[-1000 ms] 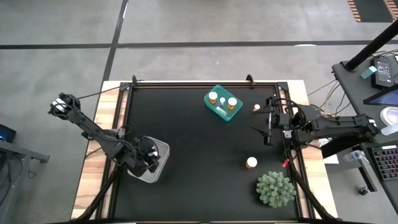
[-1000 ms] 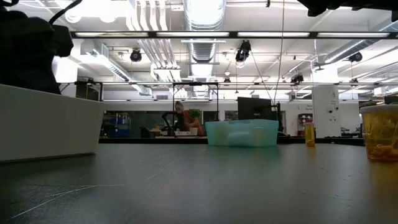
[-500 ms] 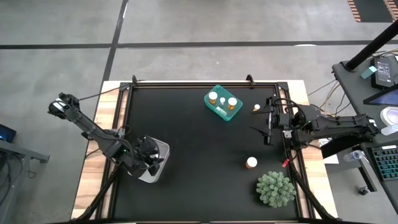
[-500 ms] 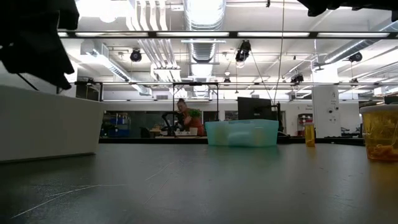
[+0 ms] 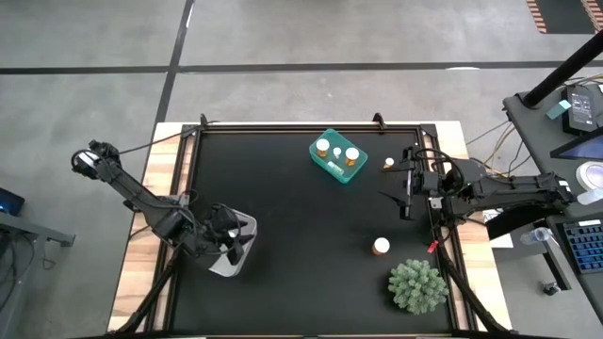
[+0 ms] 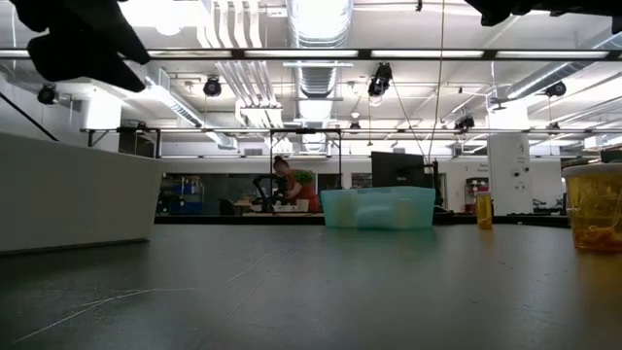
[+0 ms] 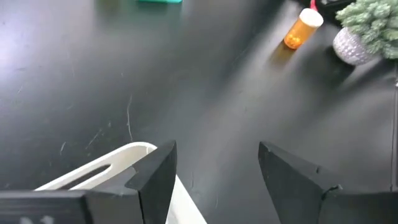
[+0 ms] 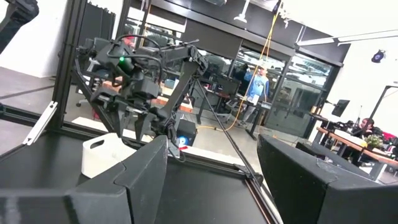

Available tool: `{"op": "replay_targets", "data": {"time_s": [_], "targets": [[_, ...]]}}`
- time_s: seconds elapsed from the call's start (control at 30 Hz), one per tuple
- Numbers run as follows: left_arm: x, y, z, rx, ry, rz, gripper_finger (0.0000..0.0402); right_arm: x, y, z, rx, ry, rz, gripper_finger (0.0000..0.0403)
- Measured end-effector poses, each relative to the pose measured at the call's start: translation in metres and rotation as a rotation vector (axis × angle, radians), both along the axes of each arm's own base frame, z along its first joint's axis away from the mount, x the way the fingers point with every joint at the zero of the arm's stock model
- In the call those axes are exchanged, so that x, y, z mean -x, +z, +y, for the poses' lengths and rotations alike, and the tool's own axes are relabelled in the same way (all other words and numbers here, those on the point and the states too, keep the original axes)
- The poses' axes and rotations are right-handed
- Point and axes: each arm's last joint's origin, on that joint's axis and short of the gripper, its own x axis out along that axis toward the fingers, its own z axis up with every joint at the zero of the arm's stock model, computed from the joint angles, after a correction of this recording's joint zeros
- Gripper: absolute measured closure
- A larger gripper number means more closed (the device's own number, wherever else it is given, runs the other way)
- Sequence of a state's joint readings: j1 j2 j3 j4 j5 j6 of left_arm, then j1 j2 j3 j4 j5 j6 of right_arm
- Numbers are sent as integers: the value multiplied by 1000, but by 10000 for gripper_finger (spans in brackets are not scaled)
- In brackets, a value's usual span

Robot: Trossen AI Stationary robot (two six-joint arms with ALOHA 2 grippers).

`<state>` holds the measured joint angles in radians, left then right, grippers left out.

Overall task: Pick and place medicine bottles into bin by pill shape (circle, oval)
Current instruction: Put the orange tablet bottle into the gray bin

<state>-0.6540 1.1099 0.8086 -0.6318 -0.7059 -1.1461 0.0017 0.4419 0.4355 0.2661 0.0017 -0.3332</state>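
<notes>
My left gripper [image 5: 234, 241] hovers open over the white bin [image 5: 229, 266] at the table's near left; nothing is between its fingers [image 7: 160, 176]. An amber medicine bottle with a white cap [image 5: 381, 247] stands on the black mat at the near right. It also shows in the left wrist view [image 7: 302, 28]. A smaller bottle [image 5: 387, 163] stands at the far right. The green bin [image 5: 332, 169] holds two white-capped bottles [image 5: 351, 154]. My right gripper [image 5: 401, 194] waits open above the table's right side, clear of everything.
A green spiky plant in a pot [image 5: 417, 286] stands at the near right corner, close to the amber bottle. The mat's middle [image 5: 301, 226] is bare. In the low view a person [image 6: 285, 185] is seen far off in the room.
My left gripper has risen above the white bin, moved a little toward the table's middle and tipped less steeply downward. Its fingers stay apart with nothing in them. The bin and the bottles have stayed where they were.
</notes>
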Motion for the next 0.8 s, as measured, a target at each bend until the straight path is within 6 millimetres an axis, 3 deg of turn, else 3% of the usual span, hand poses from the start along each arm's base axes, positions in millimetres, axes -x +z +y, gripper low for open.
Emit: {"op": "replay_targets", "data": {"time_s": [0.8], "targets": [[-27, 27, 1, -98, -90, -251, 191, 0, 0, 0, 0, 0, 0, 163]]}}
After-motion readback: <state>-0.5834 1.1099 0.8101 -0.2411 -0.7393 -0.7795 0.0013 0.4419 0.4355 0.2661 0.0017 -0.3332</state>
